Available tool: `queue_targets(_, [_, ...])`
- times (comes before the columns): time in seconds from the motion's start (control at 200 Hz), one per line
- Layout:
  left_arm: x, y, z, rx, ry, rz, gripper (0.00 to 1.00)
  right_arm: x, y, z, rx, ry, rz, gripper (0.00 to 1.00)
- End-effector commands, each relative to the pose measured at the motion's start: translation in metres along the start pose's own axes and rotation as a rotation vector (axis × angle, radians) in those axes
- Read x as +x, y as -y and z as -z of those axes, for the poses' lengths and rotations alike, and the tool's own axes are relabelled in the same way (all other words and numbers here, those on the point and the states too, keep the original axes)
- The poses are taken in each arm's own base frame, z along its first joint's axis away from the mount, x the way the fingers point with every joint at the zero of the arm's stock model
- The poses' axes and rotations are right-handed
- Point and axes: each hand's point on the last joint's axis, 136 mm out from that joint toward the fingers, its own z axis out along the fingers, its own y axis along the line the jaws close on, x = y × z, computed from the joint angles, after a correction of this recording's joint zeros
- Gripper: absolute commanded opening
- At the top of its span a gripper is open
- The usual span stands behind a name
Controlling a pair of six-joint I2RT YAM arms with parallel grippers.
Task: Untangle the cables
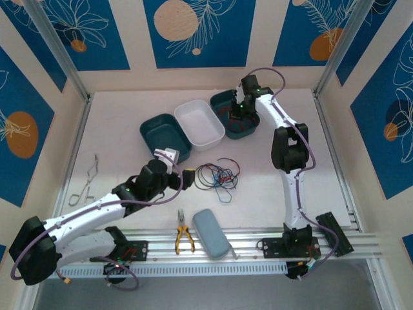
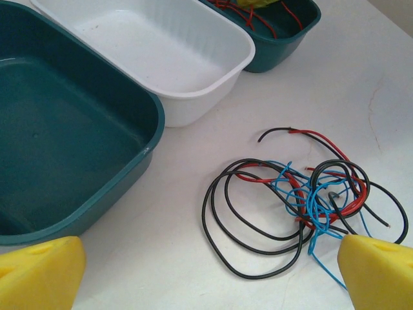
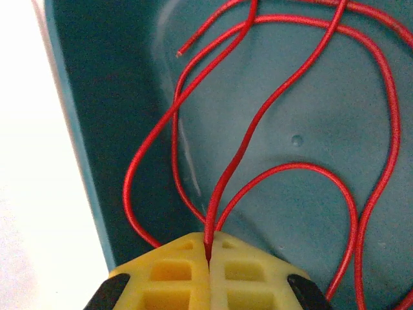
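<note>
A tangle of black, red and blue cables (image 1: 217,175) lies on the white table in front of the bins. In the left wrist view the tangle (image 2: 303,194) sits between and just beyond my yellow fingertips (image 2: 39,271). My left gripper (image 1: 181,166) (image 2: 210,278) stands wide open just left of the tangle, holding nothing. Over the far right teal bin (image 1: 218,106) my right gripper (image 1: 240,115) (image 3: 210,248) is shut on a red cable (image 3: 258,123). The cable's loops rest on that bin's floor (image 3: 303,84).
A white bin (image 1: 199,123) (image 2: 148,45) and a left teal bin (image 1: 164,135) (image 2: 58,129) stand side by side behind the tangle. Yellow-handled pliers (image 1: 182,237) and a grey case (image 1: 211,234) lie at the near edge. Metal tongs (image 1: 85,184) lie at the left.
</note>
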Motion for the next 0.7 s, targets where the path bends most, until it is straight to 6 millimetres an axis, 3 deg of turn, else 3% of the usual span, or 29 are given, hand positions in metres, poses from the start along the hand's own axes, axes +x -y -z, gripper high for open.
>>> queue_targets(0.0, [-0.006,0.006,0.000,0.021,0.022,0.006,1.00,0.008,-0.001,-0.002,0.012,-0.044,0.010,0.01])
queue_targets(0.23, [-0.004,0.003,0.000,0.010,0.019,0.011,1.00,0.013,-0.003,-0.002,0.036,-0.067,0.037,0.04])
queue_targets(0.335, [-0.002,0.001,0.001,0.004,0.014,0.011,1.00,0.012,-0.010,0.005,0.036,-0.058,0.049,0.12])
queue_targets(0.525, [-0.004,-0.001,0.006,-0.003,0.027,0.013,1.00,0.003,-0.026,0.033,0.037,-0.002,0.066,0.29])
queue_targets(0.695, [-0.005,-0.002,0.008,-0.003,0.030,0.015,1.00,-0.004,-0.041,0.063,0.046,0.059,0.079,0.34])
